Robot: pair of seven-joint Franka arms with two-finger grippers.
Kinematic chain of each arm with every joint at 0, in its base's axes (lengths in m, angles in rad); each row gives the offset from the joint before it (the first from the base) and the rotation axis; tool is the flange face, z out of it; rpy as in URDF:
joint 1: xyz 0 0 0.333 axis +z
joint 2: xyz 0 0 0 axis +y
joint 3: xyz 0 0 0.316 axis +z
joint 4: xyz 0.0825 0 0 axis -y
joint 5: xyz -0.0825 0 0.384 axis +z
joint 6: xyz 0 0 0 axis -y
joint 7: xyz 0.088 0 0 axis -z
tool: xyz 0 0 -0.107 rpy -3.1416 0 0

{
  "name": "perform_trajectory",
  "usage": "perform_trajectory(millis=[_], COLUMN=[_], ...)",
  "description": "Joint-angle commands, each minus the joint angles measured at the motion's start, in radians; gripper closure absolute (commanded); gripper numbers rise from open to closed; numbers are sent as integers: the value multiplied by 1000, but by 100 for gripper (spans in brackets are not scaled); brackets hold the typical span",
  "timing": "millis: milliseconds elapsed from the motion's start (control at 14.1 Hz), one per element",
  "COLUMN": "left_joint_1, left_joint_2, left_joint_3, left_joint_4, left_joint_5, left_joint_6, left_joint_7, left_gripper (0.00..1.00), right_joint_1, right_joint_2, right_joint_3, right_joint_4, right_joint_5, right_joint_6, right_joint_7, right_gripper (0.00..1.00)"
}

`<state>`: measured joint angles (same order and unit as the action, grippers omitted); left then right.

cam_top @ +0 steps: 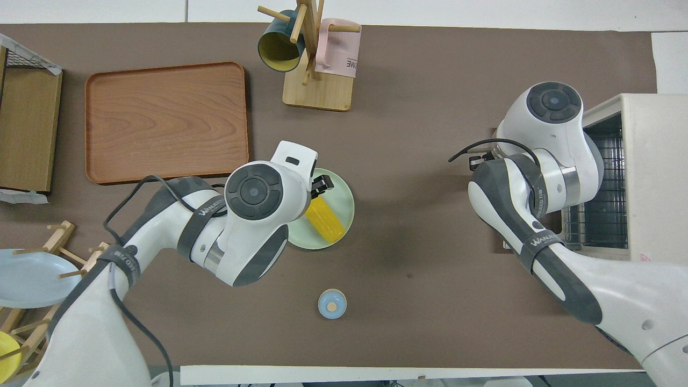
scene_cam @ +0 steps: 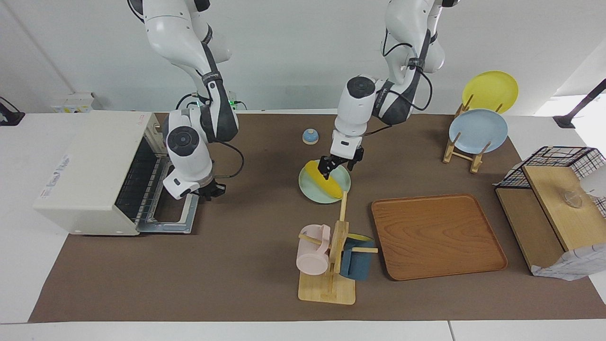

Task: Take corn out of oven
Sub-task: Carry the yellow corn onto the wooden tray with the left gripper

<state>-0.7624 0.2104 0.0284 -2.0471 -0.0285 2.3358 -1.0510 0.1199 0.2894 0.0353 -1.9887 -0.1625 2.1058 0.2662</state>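
The yellow corn [scene_cam: 324, 182] [cam_top: 324, 217] lies on a pale green plate [scene_cam: 310, 193] [cam_top: 344, 196] mid-table, outside the oven. My left gripper [scene_cam: 337, 166] [cam_top: 321, 185] is open just over the end of the corn that is farther from the robots. The cream oven [scene_cam: 94, 166] [cam_top: 653, 177] stands at the right arm's end of the table. Its door [scene_cam: 165, 226] lies folded down and its rack is bare. My right gripper [scene_cam: 212, 191] is shut at the door's outer edge. I cannot tell whether it grips the handle. The right hand hides it in the overhead view.
A wooden tray [scene_cam: 435, 237] and a mug stand [scene_cam: 331, 265] lie farther from the robots than the plate. A small blue knob [scene_cam: 310, 136] sits nearer. A plate rack [scene_cam: 478, 130] and a wire basket [scene_cam: 554, 199] stand at the left arm's end.
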Motion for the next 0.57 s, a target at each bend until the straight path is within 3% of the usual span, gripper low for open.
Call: perform_trajectory(millis=[0,71,284,496], left_joint_1=[-52,-67,-58,18], left_joint_2=[81,87,95,83], left_joint_3=[18,19,25,39], left_joint_4=[39,35,76,192], left_joint_5=[10,12,19,64], left_joint_6=[23,26,-5,-172], left_joint_7=[-108,-130,-122,-20], left_gripper=[63,100,100,100], right_joint_1=[-26,-34,-34,-39], right_joint_2=[-1,-1,-1,-6], right_joint_3=[17,17,18,20], right_joint_4=[-12,-13,19,149], right_joint_5=[-29,-41,-142,-155], right_joint_6=[11,11,-62,-243], right_joint_7=[-27,-28,-56,-181], right_gripper=[98,98,98,98])
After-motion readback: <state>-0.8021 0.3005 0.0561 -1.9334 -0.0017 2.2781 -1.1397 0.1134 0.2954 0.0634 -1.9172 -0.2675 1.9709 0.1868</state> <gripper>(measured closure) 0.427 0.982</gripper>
